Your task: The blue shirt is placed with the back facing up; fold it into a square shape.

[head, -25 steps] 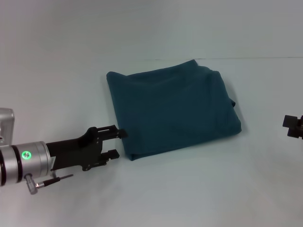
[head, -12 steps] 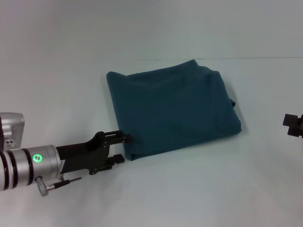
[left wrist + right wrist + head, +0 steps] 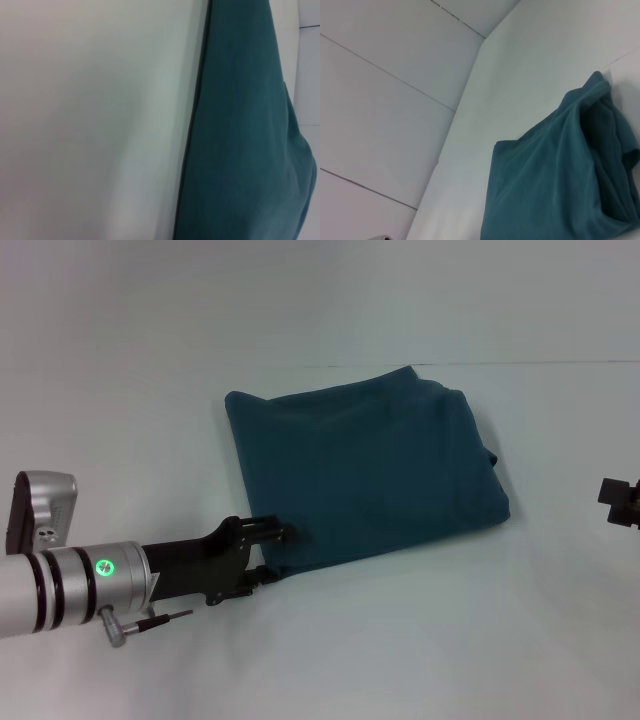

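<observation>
Left gripper (image 3: 277, 552) reaching the blue shirt (image 3: 365, 475), near corner, for another fold.
Fingers apart, straddling the hem; next: clamp, lift, fold across. Right gripper (image 3: 620, 505) parked, fingers: cannot tell.

Over the last second the left gripper (image 3: 272, 553) moves rightward and slightly down in the head view, from a spot just short of the blue shirt (image 3: 365, 475) to its lower-left corner. Its upper finger now overlaps the fabric's edge, the lower finger sits at the corner, and more of the silver arm shows at the frame's left.
</observation>
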You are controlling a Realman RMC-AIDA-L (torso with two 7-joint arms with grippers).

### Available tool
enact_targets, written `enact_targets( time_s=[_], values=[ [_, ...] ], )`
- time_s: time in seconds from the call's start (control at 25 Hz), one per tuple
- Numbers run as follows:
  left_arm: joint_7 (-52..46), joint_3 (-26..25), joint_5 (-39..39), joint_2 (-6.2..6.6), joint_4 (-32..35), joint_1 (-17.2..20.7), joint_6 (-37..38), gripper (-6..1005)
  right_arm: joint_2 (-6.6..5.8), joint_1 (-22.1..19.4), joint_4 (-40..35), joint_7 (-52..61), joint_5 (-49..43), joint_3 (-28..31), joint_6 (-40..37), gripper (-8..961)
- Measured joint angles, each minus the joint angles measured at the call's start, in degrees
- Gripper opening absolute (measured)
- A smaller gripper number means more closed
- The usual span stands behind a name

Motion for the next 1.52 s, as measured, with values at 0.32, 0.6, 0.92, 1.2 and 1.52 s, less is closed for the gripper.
enact_targets(
  time_s=[0.32, 0.6, 0.92, 1.2, 1.52],
  values=[
    [0.49, -0.01, -0.16, -0.06, -0.77, -0.67, -0.94, 582, -0.02, -0.01, 0.00, -0.07, 0.00, 0.47, 0.00, 882],
    [0.34, -0.01, -0.02, -0.06, -0.80, -0.56, -0.56, 447, -0.02, -0.06, 0.00, -0.08, 0.00, 1.13, -0.01, 883],
    [0.59, -0.01, 0.04, -0.06, -0.80, -0.33, 0.31, 95, -0.02, -0.33, 0.00, -0.08, 0.00, 1.34, -0.01, 883],
    [1.68, -0.01, 0.07, 0.08, -0.30, 0.87, 1.91, 22, -0.02, -0.31, 0.00, -0.03, 0.00, 1.71, -0.41, 884],
    [2.44, -0.78, -0.22, 0.19, 1.72, 4.23, 4.52, 22, -0.03, -0.39, 0.48, 0.23, 0.10, 2.00, -0.52, 882]
  ],
)
